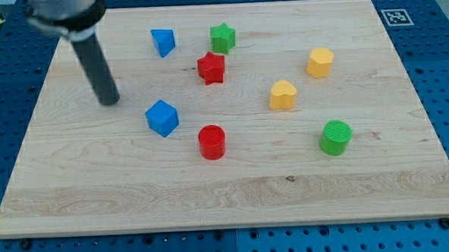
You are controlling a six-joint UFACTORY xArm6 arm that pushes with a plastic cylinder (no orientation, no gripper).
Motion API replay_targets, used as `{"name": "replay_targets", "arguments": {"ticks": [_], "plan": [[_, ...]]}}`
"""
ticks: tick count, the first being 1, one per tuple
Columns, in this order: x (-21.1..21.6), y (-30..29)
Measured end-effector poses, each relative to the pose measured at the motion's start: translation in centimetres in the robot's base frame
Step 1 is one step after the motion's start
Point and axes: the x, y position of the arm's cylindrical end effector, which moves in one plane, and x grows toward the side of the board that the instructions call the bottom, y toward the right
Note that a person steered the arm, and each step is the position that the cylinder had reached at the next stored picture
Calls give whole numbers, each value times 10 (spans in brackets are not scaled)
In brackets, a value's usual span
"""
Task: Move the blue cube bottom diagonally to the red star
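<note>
The blue cube (162, 118) sits on the wooden board left of centre. The red star (211, 68) lies above and to the right of it, just below the green star (222, 38). My tip (109, 99) rests on the board to the upper left of the blue cube, a short gap away and not touching it. The dark rod rises from the tip toward the view's top left.
A blue triangular block (162, 42) lies near the top, left of the green star. A red cylinder (211, 142) stands just right of and below the blue cube. Two yellow blocks (282, 95) (320, 62) and a green cylinder (335, 137) lie on the right half.
</note>
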Motion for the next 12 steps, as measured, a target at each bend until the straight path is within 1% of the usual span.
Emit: {"name": "replay_targets", "arguments": {"ticks": [1,3,4,5,8,9,10,11,12], "plan": [[2,0],[41,28],[44,51],[44,95],[39,104],[39,81],[29,69],[10,69],[7,76]]}}
